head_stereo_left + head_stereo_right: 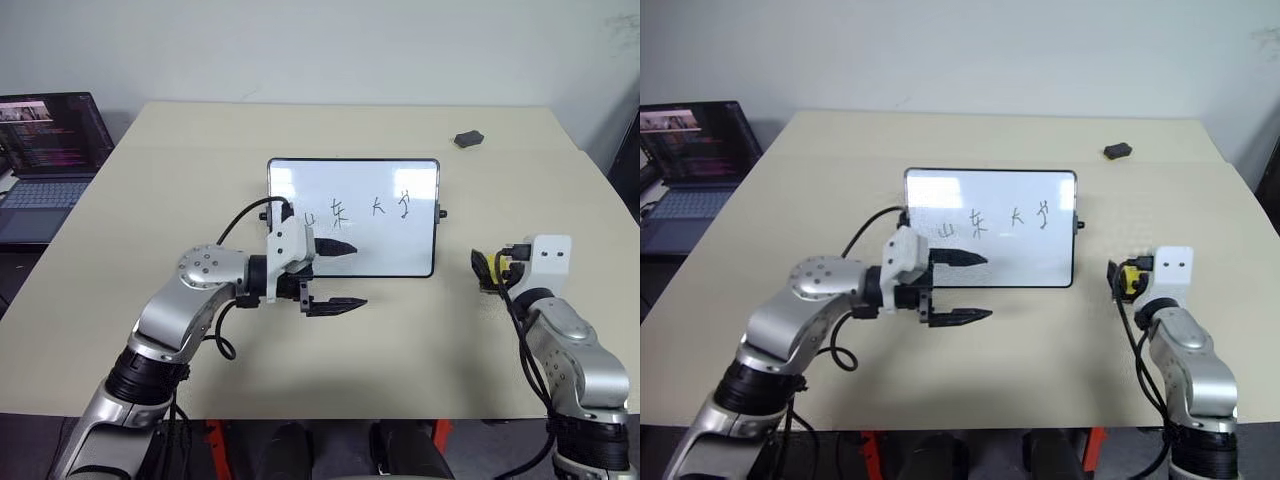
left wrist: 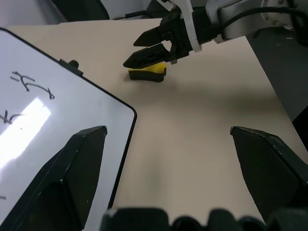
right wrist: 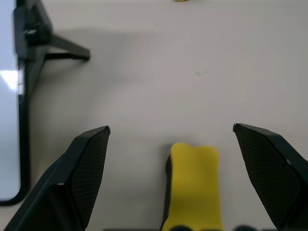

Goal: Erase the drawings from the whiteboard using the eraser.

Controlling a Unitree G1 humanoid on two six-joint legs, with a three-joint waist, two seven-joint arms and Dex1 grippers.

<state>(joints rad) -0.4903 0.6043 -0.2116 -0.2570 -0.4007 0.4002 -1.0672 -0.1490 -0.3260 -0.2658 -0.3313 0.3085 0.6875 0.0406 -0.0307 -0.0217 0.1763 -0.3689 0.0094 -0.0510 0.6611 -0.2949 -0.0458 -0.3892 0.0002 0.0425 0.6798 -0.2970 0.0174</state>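
Right pincer (image 3: 171, 139), spread wide, straddles the eraser (image 3: 193, 185) on the table (image 1: 400, 340); left pincer (image 1: 960, 288), also wide, fronts the whiteboard (image 1: 1040, 190) bearing drawings (image 1: 995, 220).

The whiteboard (image 1: 990, 228) carries the drawings (image 1: 996, 219): one row of black handwritten marker strokes resembling four small Chinese characters (individual characters cannot be read with certainty). The laptop (image 1: 48, 150) at far left shows lines of coloured text on its screen, too small to read.
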